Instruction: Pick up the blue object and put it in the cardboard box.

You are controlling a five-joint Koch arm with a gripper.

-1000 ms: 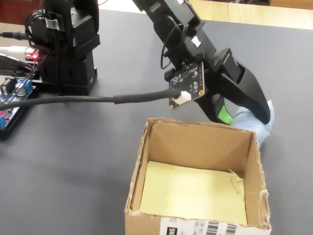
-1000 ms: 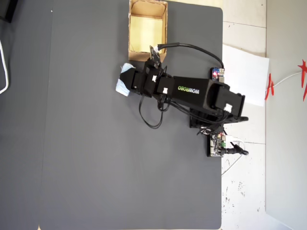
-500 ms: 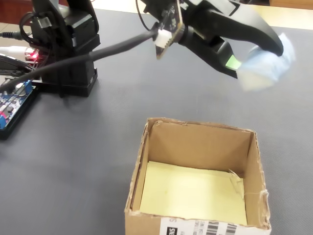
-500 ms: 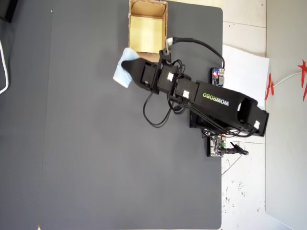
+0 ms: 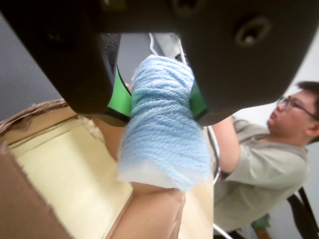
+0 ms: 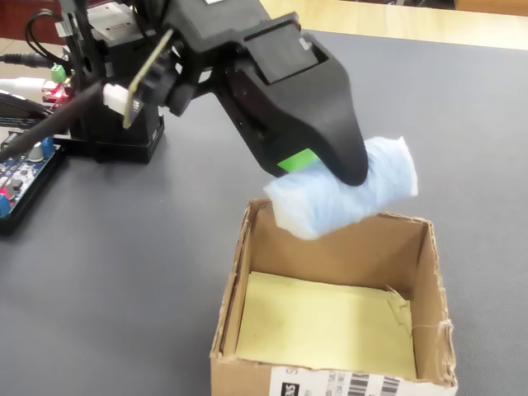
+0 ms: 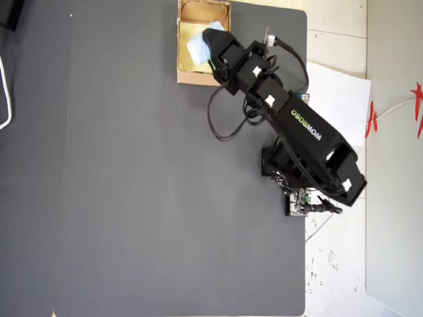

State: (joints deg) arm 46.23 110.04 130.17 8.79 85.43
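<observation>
My gripper [image 5: 160, 102] is shut on the blue object [image 5: 162, 129], a pale blue yarn roll with a white end, squeezed between the green pads [image 5: 121, 97]. In the fixed view the blue object [image 6: 375, 186] hangs in the air just over the far wall of the cardboard box [image 6: 239, 272], held by the gripper [image 6: 334, 177]. From overhead the roll [image 7: 197, 46] lies over the box [image 7: 183, 76] at the mat's top edge. The box's pale yellow floor [image 6: 326, 326] is bare.
The arm's base [image 6: 115, 107] and a circuit board with wires [image 6: 21, 165] stand at the left in the fixed view. A dark grey mat [image 7: 132, 185] covers the table. A person [image 5: 264, 159] sits beyond the box in the wrist view.
The gripper lifted the blue object off the mat beside the box, swung it up, then carried it over the box's opening. Its grip stayed shut throughout.
</observation>
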